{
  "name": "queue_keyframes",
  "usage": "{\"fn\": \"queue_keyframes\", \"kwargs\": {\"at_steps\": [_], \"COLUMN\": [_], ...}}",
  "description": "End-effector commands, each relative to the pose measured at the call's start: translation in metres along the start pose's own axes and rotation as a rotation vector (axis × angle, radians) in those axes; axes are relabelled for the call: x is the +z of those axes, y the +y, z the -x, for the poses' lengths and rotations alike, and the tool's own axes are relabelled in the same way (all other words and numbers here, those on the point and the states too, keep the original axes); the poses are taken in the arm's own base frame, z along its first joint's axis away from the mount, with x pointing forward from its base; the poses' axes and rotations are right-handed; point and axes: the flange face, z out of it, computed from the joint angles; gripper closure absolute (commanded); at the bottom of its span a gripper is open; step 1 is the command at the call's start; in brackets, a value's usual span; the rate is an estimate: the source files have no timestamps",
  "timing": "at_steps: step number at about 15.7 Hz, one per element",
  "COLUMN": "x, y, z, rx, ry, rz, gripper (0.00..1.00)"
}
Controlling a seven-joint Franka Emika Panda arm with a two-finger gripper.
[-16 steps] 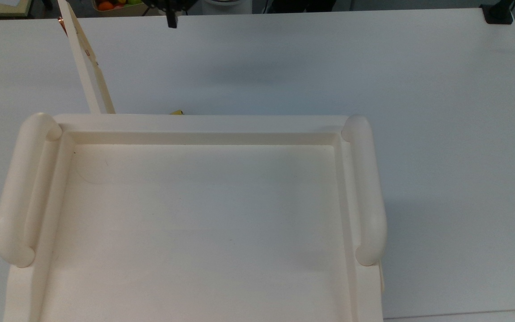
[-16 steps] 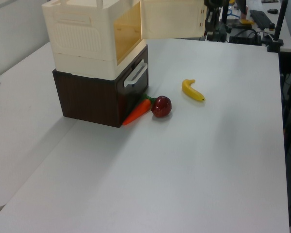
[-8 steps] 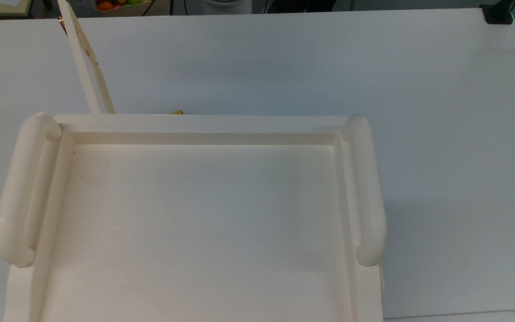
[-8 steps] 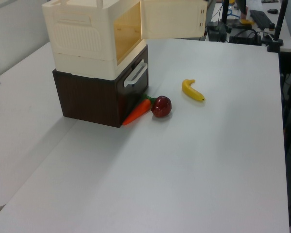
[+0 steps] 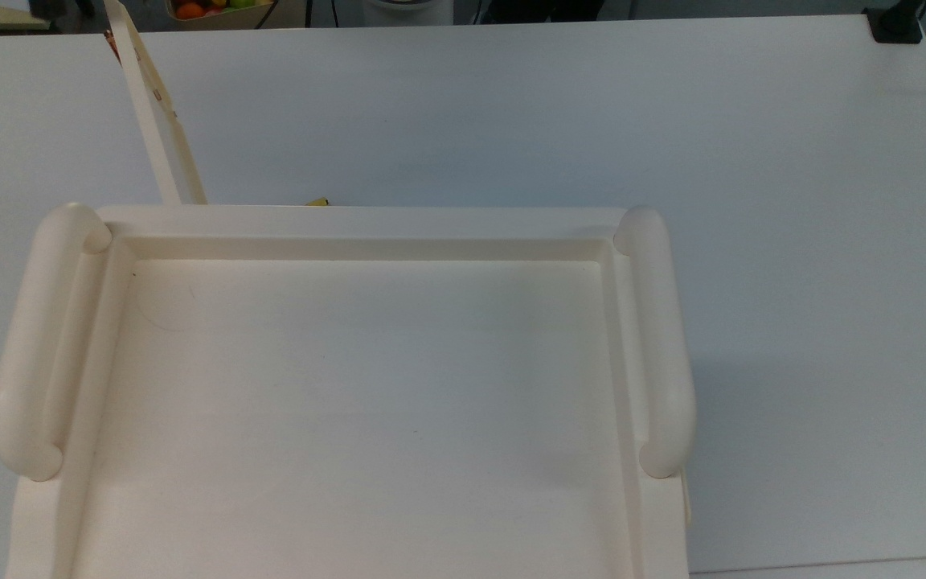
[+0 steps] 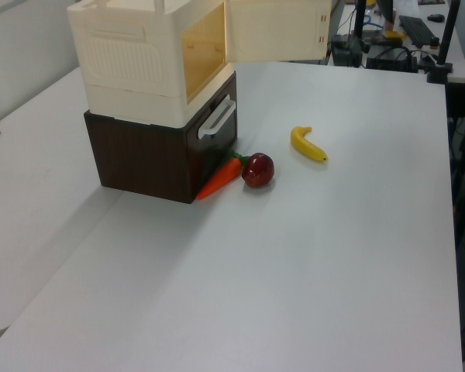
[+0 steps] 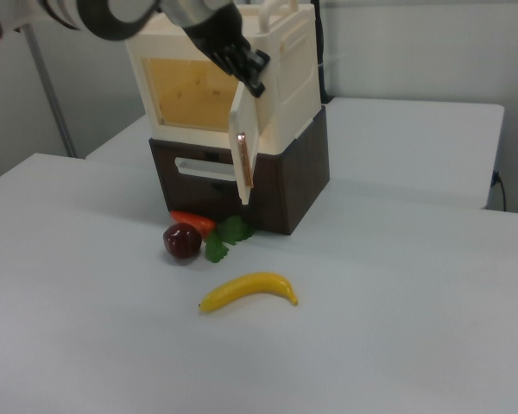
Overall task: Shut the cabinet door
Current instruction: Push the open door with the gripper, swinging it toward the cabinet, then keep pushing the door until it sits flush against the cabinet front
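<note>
The cabinet (image 5: 350, 229) is a cream-white unit with a tray-like top and a rounded handle on each side; in the left view the cabinet (image 6: 132, 70) stands on a dark brown base. Its cabinet door (image 5: 153, 104) stands swung wide open, a thin slat running toward the top view's upper left. In the left view the cabinet door (image 6: 275, 29) faces the camera flat. In the right view the cabinet door (image 7: 241, 147) is edge-on with a copper fitting, and the amber interior shows. My gripper (image 7: 249, 71) hangs in the air away from the door, only overlapping its upper edge in the right view.
A banana (image 6: 308, 145), a dark red apple (image 6: 257, 170) and a carrot (image 6: 219, 179) lie on the white table (image 6: 333, 256) in front of the brown drawer unit (image 6: 147, 155). A drawer handle (image 6: 217, 118) juts out below the door.
The gripper has left the top view's upper edge and the spot right of the door in the left view. The door has not visibly moved.
</note>
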Motion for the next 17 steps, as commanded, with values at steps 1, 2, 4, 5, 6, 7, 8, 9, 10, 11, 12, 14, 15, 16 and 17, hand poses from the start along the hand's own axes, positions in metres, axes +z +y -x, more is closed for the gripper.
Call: {"fn": "queue_keyframes", "kwargs": {"at_steps": [1, 2, 4, 5, 6, 7, 8, 9, 10, 11, 12, 14, 15, 16, 17], "x": [0.021, 0.025, 0.032, 0.033, 0.033, 0.034, 0.035, 0.035, 0.035, 0.035, 0.037, 0.042, 0.043, 0.045, 0.046], "y": [0.01, 0.01, 0.006, 0.001, -0.004, -0.009, -0.014, -0.022, -0.032, -0.038, -0.053, -0.066, -0.076, -0.086, -0.096], "z": [-0.006, -0.006, -0.003, -0.003, -0.003, -0.002, -0.001, 0.0, 0.001, 0.002, 0.004, 0.008, 0.01, 0.011, 0.013], "rx": [0.021, 0.023, 0.039, 0.044, 0.044, 0.042, 0.041, 0.045, 0.045, 0.05, 0.035, 0.023, 0.024, 0.038, 0.05], "ry": [0.013, 0.012, -0.002, -0.004, -0.006, -0.01, -0.016, -0.021, -0.024, -0.028, -0.034, -0.048, -0.053, -0.059, -0.06], "rz": [-0.009, -0.012, -0.046, -0.064, -0.078, -0.091, -0.099, -0.107, -0.113, -0.119, -0.129, -0.14, -0.147, -0.153, -0.159], "gripper": [1.0, 1.0, 1.0, 1.0, 1.0, 1.0, 1.0, 1.0, 1.0, 1.0, 1.0, 1.0, 1.0, 1.0, 1.0]}}
